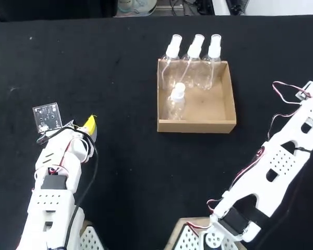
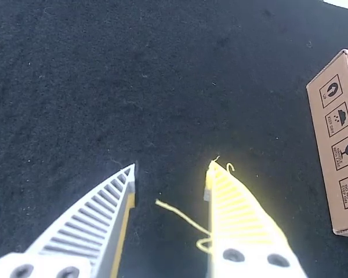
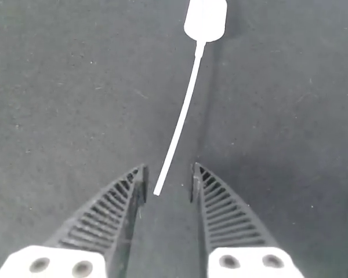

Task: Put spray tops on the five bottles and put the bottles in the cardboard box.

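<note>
**One spray top point(image 3: 205, 20) loose on the black surface point(image 3: 58, 87)**

Flat on its side, thin tube end lying between the spread fingertips of the right claw point(image 3: 168, 176), released and gripping nothing. In the cardboard box point(image 1: 196, 126): three capped bottles point(image 1: 191, 73) upright along the far wall, a fourth bottle point(image 1: 176, 107), also capped, just in front of them. Off to one side of the box, left claw point(image 2: 171, 174) likewise released, over bare surface.
</note>
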### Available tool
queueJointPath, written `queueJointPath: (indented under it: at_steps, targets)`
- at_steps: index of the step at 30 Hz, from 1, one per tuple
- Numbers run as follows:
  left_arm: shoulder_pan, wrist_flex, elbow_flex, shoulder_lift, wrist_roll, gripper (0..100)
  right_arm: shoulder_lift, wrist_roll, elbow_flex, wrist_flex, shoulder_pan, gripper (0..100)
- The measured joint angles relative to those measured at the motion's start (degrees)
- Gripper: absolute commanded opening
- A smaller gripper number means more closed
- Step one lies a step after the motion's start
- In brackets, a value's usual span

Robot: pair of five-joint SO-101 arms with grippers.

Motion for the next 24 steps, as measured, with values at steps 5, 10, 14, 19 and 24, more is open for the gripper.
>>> queueJointPath:
  at_steps: [5,10,14,19,24]
  targets:
    - [0.0,0.0,0.0,0.0,0.0,19,1.8,0.0,-0.3,0.0,0.0,8.9]
    - [0.0,0.0,0.0,0.0,0.0,19,1.8,0.0,-0.4,0.0,0.0,8.9]
    - [0.0,0.0,0.0,0.0,0.0,19,1.8,0.0,-0.4,0.0,0.0,8.8]
    - [0.0,0.0,0.0,0.0,0.0,19,1.8,0.0,-0.4,-0.4,0.0,8.8]
    - [0.0,0.0,0.0,0.0,0.0,19,2.3,0.0,-0.4,-0.7,0.0,8.8]
